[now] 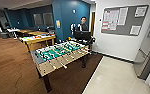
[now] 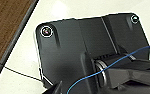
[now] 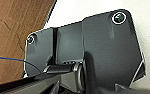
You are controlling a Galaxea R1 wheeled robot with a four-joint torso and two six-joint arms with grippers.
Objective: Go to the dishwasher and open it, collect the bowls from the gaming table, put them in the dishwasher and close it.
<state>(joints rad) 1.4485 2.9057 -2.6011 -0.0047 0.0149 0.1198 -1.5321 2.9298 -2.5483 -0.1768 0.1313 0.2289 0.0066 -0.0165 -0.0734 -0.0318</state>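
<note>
From the head camera, a table-football table (image 1: 61,56) with a green field and rods sat right in front, standing on brown wood-look floor (image 1: 8,65) that met a pale tiled floor (image 1: 116,77) along a dark strip to the right. Beyond it, further back and to the left, stood the gaming table (image 1: 38,40) with a yellowish edge and bright, colourful things spread on its top (too blurred to tell bowls from boxes, so the bowls could not be picked out). More yellow-wood tables (image 1: 31,32) stood behind that, in front of deep blue walls (image 1: 68,17). A person (image 1: 83,25) stood past the far end of the foosball table, behind a dark rig. On the white wall to the right hung a grey notice board (image 1: 123,20) with papers pinned to it. At the right edge, a steel-grey appliance front (image 1: 148,60) stood beside a white cabinet; whether that was the dishwasher could not be told. Both wrist cameras looked down on the robot's own dark plate, with a thin blue cable (image 2: 111,67) crossing, over the seam of wood and pale tile. Neither gripper's fingers could be made out, so how far open they were, or whether they held anything, could not be told.
</note>
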